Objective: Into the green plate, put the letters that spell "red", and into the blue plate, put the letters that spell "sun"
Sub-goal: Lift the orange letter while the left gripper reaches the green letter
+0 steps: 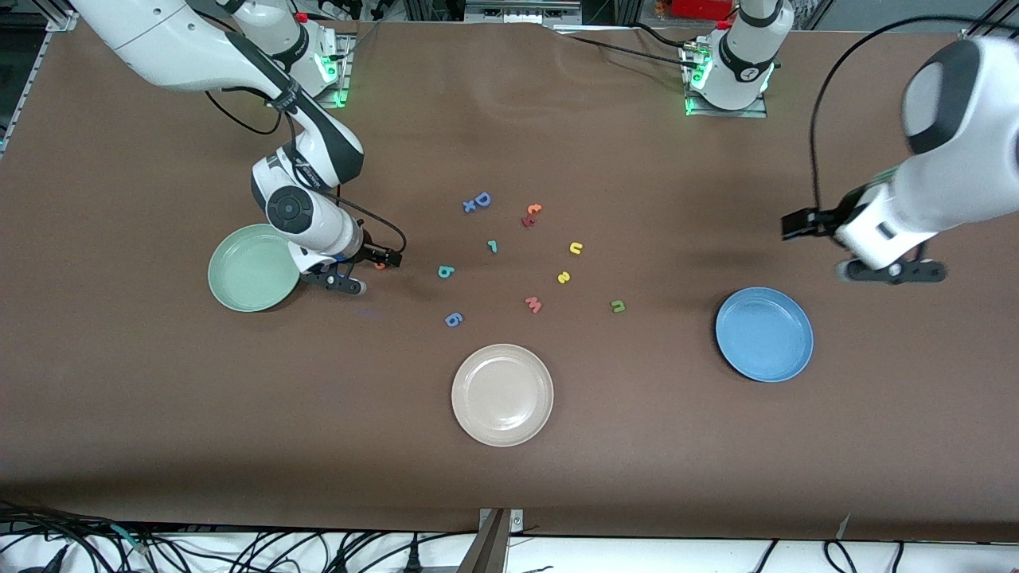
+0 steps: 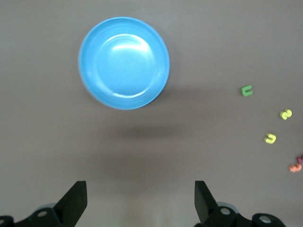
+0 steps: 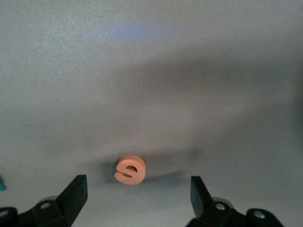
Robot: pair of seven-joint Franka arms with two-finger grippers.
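Behind right claw point(image 1: 356, 274): orange e point(image 1: 380, 266) half-hidden.

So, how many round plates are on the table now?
3. The pale mint-green plate lies toward the right arm's end, the mid-blue plate toward the left arm's end, and the cream-white plate between them, nearest the front camera. None looks hidden.

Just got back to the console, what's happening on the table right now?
The right gripper is open, low beside the green plate, with the orange e lying on the table between its fingers, not yet gripped. The left gripper is moving, open, above the table near the blue plate. Both plates hold nothing; the other letters lie scattered mid-table.
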